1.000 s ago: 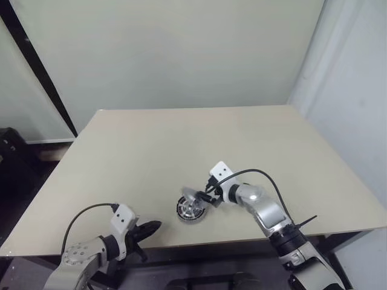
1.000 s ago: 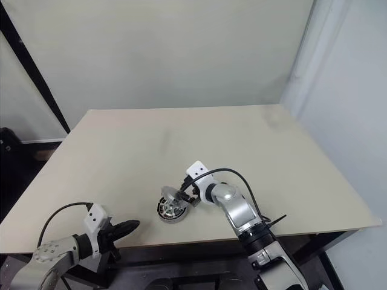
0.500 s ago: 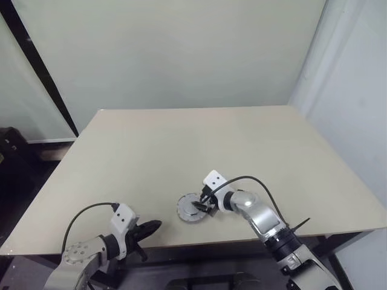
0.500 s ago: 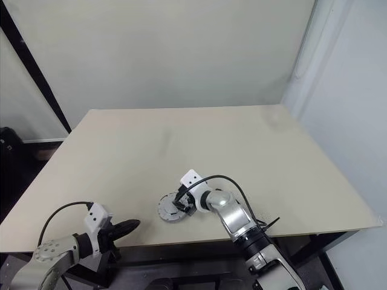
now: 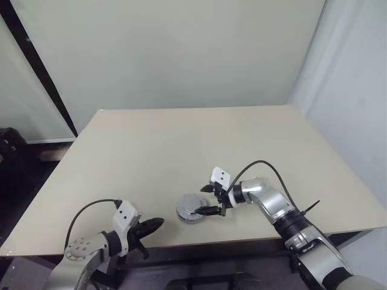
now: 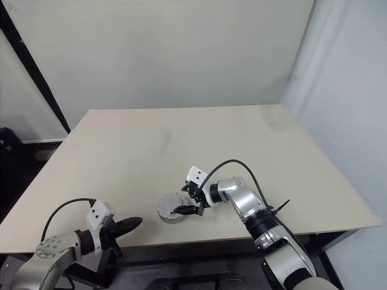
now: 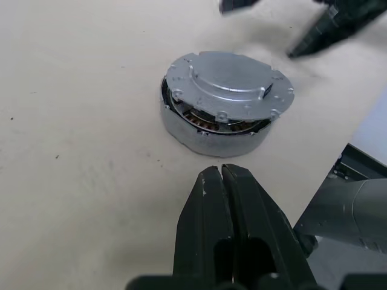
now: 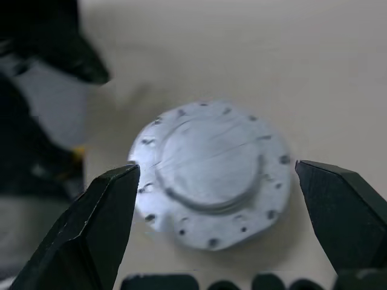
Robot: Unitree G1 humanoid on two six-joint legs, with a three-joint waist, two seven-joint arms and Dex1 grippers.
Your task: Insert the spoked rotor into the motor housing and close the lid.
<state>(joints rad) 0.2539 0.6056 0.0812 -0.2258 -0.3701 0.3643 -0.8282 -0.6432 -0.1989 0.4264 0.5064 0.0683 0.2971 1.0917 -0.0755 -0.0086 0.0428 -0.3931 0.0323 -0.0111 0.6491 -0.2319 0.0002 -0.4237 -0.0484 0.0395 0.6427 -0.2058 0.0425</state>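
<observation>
The motor housing stands on the table near its front edge. The grey lid lies on top of it, and a gap under one side of the lid shows copper windings. The spoked rotor is hidden. My right gripper is open over the right edge of the housing, its fingers spread about as wide as the lid. My left gripper is shut on nothing, low at the table's front edge, a short way left of the housing and pointing at it.
The beige table stretches bare behind the housing to the wall. Its front edge runs just below both grippers. A black cable loops over the right wrist.
The right gripper, which held the lid tilted over the housing, lowered it onto the housing, let go and swung its wrist round. The left gripper has stayed still.
</observation>
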